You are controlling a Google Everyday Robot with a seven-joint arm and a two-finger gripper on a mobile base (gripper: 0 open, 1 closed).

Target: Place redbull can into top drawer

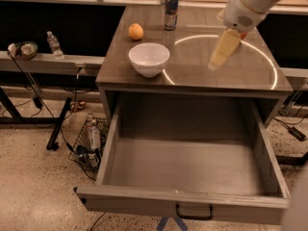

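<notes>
The redbull can stands upright at the back edge of the grey cabinet top, left of centre. The top drawer is pulled wide open below the top, and its inside shows nothing in it; the small black handle is on its front panel. My gripper hangs from the white arm over the right middle of the cabinet top, right of the can and nearer the front than it. It holds nothing that I can see.
A white bowl sits near the top's front left, with an orange behind it. A clear water bottle stands on a ledge at left. Cables and a bottle lie on the floor left of the drawer.
</notes>
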